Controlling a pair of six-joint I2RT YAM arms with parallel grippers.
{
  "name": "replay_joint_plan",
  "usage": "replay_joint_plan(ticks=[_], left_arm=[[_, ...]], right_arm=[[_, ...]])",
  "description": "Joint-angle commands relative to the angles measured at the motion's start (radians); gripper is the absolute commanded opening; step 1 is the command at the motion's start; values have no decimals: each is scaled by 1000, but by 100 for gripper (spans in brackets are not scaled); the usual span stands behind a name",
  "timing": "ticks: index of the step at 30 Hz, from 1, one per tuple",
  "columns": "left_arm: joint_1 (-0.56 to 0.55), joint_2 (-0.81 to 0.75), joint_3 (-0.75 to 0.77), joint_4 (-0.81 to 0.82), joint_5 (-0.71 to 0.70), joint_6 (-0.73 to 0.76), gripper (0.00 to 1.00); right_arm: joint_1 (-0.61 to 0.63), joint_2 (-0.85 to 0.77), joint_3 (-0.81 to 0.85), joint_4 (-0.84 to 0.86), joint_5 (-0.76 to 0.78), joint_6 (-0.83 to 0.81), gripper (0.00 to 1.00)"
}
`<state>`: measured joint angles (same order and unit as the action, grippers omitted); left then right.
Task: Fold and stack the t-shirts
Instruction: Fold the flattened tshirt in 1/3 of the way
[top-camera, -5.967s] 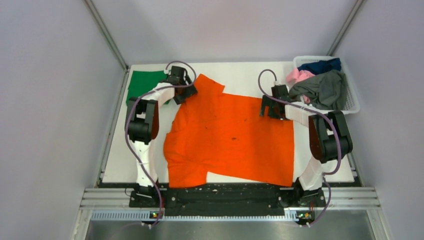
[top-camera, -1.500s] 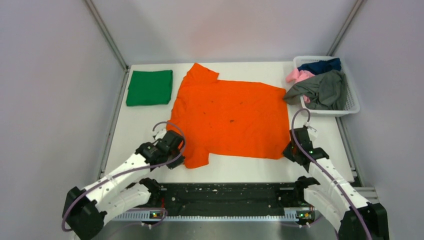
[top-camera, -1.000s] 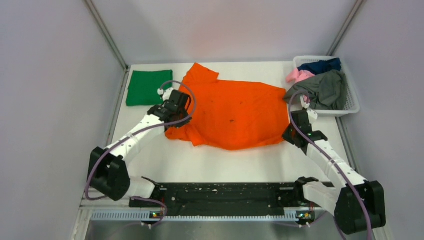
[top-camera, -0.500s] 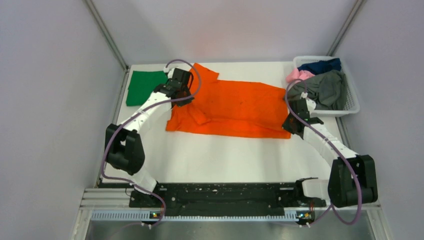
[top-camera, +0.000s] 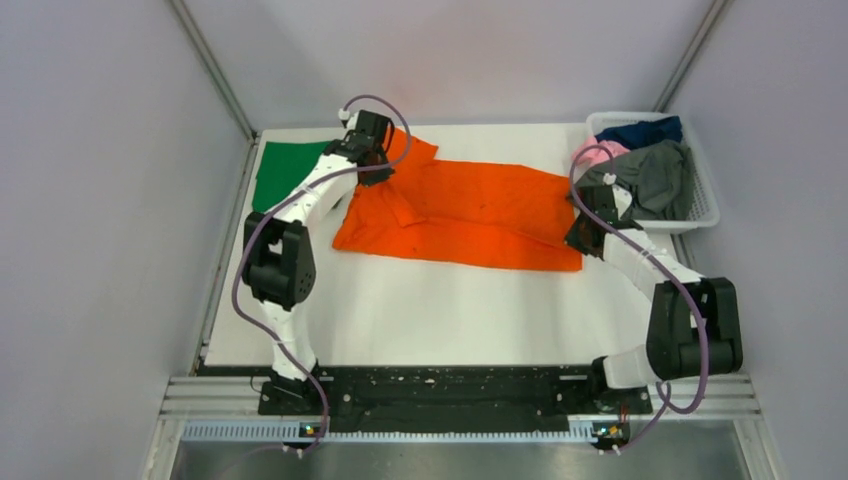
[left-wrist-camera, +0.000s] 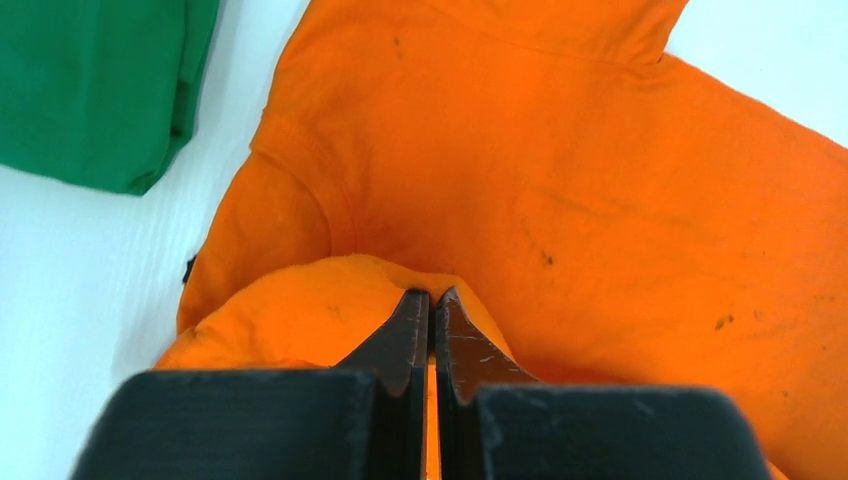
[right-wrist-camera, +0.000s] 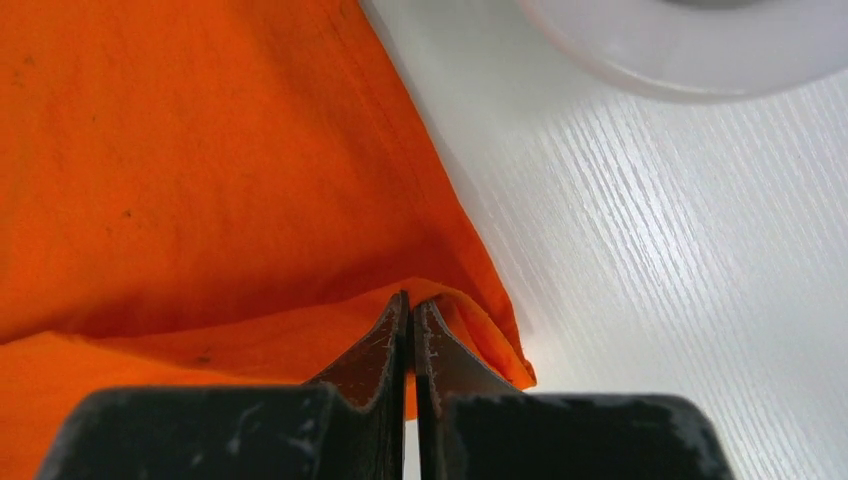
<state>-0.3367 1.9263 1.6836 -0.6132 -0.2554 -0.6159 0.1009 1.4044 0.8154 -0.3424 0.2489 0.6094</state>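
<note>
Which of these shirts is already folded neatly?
The green shirt, a tidy rectangle far left. The orange shirt is half folded; the others lie crumpled in the basket.

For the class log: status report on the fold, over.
Left gripper shut on orange shirt. Right gripper shut on it too. Shirt doubled over, about half folded. Nothing in the way.

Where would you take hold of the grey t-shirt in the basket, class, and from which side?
Probably the bunched edge of the grey t-shirt that spills over the white basket's left rim toward the table. It lies uppermost, so coming down from above on the table side should catch it alone, not the pink t-shirt or the navy t-shirt.
</note>
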Motion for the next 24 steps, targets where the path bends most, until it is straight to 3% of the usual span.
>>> replay_joint_plan(ticks=[1, 6, 9, 11, 14, 19, 24], left_arm=[[19, 74, 109, 1, 1, 26, 1], [36, 228, 312, -48, 19, 40, 31], [47, 334, 511, -156, 42, 51, 65], [48, 340, 557, -208, 37, 53, 78], [48, 228, 423, -173, 58, 43, 83], [48, -25, -34, -14, 114, 7, 84], [52, -206, -291, -52, -50, -92, 87]], right_arm=[[-34, 57, 73, 63, 7, -7, 1], [-80, 156, 147, 103, 45, 0, 15], [-96, 172, 204, 84, 42, -5, 48], [-96, 145, 211, 79, 26, -14, 73], [-95, 76, 167, 98, 2, -26, 86], [-39, -24, 49, 173, -185, -73, 87], [75, -20, 3, 214, -270, -131, 88]])
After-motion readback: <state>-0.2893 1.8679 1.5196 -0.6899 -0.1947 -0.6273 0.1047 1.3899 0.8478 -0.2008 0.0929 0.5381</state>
